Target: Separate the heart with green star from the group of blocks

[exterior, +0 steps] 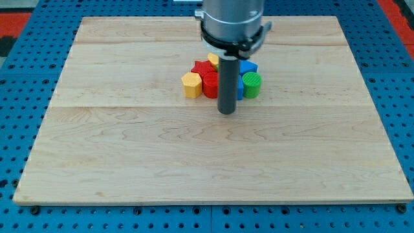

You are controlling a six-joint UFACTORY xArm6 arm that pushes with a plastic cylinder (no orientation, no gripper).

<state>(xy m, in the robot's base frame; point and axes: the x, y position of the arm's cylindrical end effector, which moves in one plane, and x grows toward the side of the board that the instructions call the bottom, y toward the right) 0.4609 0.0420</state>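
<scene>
A tight group of blocks sits just above the board's middle. At its left is a yellow hexagon-like block [191, 85]. Beside it is a red block [210, 85], with a red star-like block [203, 68] above it. A yellow block [213, 59] shows at the group's top. A blue block [248, 67] sits at the upper right, and another blue piece [239, 88] peeks out beside the rod. A green round ribbed block [251, 85] is at the right. My tip [226, 113] rests just below the group's middle. The rod hides the group's centre. No heart shape can be made out.
The wooden board [129, 162] lies on a blue perforated table [19, 97]. The arm's grey wrist [231, 22] hangs over the top of the group. A red patch [13, 19] shows at the view's top left corner.
</scene>
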